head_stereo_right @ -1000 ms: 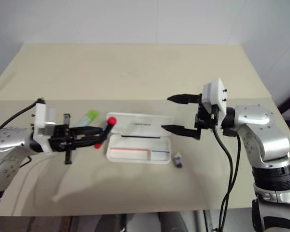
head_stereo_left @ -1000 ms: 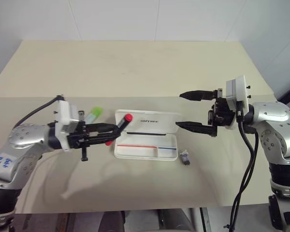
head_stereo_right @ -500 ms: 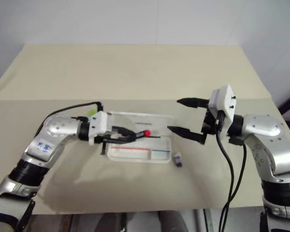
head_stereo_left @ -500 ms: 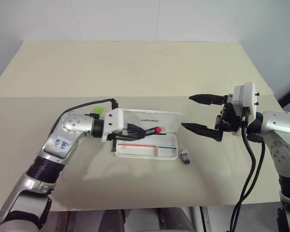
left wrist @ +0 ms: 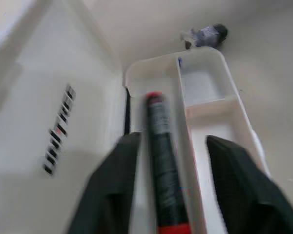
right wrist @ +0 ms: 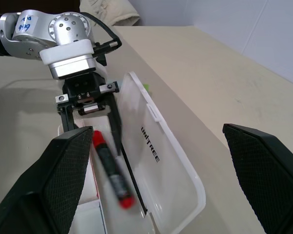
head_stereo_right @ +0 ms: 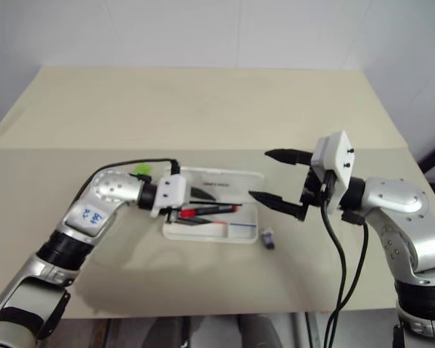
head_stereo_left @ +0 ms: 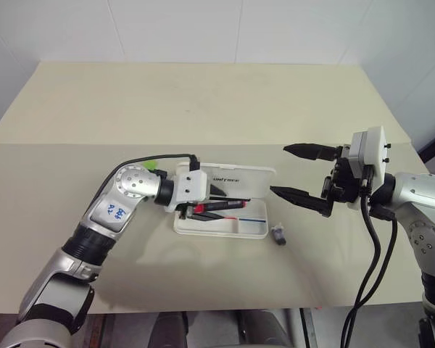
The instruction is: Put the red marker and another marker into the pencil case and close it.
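Observation:
The white pencil case point(head_stereo_left: 248, 180) lies open on the table, its lid tipped back. Inside its tray rests the red marker point(head_stereo_left: 223, 206), black-barrelled with a red cap. My left gripper point(head_stereo_left: 207, 204) hovers over the tray's left end and is open. In the left wrist view its fingers point(left wrist: 112, 190) stand on either side of the red marker point(left wrist: 161, 156) with a gap on each side. Another marker, with a green cap point(head_stereo_left: 151, 165), peeks out behind my left arm. To the right of the case, my right gripper point(head_stereo_left: 279, 170) is held wide open and empty.
A small stubby dark grey object point(head_stereo_left: 278, 233) lies on the table just off the case's right front corner. The beige table point(head_stereo_left: 203, 101) stretches far behind the case. A black cable hangs from my right arm point(head_stereo_left: 370, 246).
My left gripper carried the red marker rightward over the case, lowered it and opened. The marker now lies in the tray. My right gripper has barely moved.

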Tool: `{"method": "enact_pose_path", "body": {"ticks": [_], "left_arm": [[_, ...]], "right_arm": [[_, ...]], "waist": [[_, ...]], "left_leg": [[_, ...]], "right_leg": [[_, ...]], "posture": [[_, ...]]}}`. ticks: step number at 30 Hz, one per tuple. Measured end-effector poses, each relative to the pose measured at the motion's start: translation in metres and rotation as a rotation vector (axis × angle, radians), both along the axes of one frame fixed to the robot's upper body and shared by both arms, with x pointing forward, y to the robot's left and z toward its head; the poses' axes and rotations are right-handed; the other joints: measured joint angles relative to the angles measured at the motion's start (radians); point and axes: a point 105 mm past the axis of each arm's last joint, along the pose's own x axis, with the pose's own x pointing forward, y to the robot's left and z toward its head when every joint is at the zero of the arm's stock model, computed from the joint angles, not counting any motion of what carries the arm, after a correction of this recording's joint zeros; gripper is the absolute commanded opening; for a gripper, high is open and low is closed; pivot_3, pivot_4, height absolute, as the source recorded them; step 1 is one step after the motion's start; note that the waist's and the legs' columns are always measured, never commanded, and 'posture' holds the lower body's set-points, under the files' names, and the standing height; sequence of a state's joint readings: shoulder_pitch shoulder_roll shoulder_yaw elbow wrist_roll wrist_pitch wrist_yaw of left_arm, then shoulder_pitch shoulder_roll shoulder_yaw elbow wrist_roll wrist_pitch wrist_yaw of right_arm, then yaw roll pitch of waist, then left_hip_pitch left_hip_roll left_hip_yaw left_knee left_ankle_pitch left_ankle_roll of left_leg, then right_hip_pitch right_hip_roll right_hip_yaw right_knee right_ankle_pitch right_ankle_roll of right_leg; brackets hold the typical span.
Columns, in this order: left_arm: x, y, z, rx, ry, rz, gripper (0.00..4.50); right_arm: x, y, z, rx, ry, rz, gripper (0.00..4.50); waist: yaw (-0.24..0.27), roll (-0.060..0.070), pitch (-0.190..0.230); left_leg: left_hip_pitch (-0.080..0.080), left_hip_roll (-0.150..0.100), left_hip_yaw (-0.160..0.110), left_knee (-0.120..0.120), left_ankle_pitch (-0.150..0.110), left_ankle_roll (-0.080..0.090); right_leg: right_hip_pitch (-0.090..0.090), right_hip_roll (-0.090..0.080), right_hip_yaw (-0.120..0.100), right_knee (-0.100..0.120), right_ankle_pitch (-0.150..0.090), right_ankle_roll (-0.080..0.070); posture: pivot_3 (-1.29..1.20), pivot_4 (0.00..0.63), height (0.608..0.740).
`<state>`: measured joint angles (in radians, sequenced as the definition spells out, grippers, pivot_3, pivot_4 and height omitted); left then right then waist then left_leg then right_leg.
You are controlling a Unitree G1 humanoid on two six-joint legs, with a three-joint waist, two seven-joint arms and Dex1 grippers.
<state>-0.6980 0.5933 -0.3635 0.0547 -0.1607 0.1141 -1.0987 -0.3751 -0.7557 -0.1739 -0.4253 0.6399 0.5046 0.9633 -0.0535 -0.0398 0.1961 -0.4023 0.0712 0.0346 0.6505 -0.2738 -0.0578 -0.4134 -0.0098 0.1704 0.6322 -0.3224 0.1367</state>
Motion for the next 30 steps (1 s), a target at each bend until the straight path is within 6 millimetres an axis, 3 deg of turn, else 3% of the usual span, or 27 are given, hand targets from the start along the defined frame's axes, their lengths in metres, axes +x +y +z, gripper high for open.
{"method": "enact_pose_path", "body": {"ticks": [5,8,12,16,25,30], "left_arm": [[-0.006,-0.005,0.014,-0.074,0.044,-0.005,2.78],[-0.010,-0.004,0.024,-0.105,0.052,-0.009,3.36],[-0.016,0.007,0.032,-0.102,0.084,0.025,4.46],[-0.025,0.023,0.041,-0.142,0.159,0.091,4.46],[-0.047,0.092,0.081,-0.292,0.338,0.344,4.46],[-0.032,0.152,0.089,-0.247,0.261,0.649,4.46]], "right_arm": [[0.001,0.000,0.000,0.001,0.000,-0.001,4.50],[0.003,0.001,0.002,0.003,-0.002,0.002,4.50],[0.008,0.001,0.005,0.012,-0.001,0.015,4.50],[0.013,0.004,0.005,0.018,0.002,0.043,4.50],[0.023,0.020,0.013,0.078,-0.032,0.126,4.50],[0.018,0.031,0.014,0.051,-0.037,0.230,4.50]], "waist": [[-0.003,0.000,0.000],[-0.002,0.000,0.000],[-0.006,0.000,0.000],[-0.008,0.000,0.000],[-0.015,0.000,0.000],[-0.024,0.000,0.000]], "left_leg": [[0.000,0.000,0.000,0.000,0.000,0.000],[0.001,0.000,0.000,0.001,0.000,0.001],[0.001,0.000,0.000,0.002,0.001,0.001],[0.001,0.000,-0.001,0.002,0.001,0.001],[0.002,0.000,-0.001,0.003,0.001,0.001],[0.003,0.000,-0.002,0.002,0.001,0.001]], "right_leg": [[0.000,0.000,0.000,0.002,0.000,0.000],[0.000,0.000,0.000,0.004,0.000,0.000],[0.000,0.000,0.000,0.005,0.000,0.000],[0.000,0.000,0.000,0.007,0.000,0.000],[-0.001,0.000,-0.001,0.010,-0.001,-0.001],[-0.001,0.000,-0.002,0.010,-0.002,-0.003]], "posture": [[0.00,0.150,0.740],[0.00,0.150,0.740],[0.00,0.150,0.740],[0.00,0.150,0.740],[0.00,0.150,0.740],[0.00,0.150,0.740]]}}
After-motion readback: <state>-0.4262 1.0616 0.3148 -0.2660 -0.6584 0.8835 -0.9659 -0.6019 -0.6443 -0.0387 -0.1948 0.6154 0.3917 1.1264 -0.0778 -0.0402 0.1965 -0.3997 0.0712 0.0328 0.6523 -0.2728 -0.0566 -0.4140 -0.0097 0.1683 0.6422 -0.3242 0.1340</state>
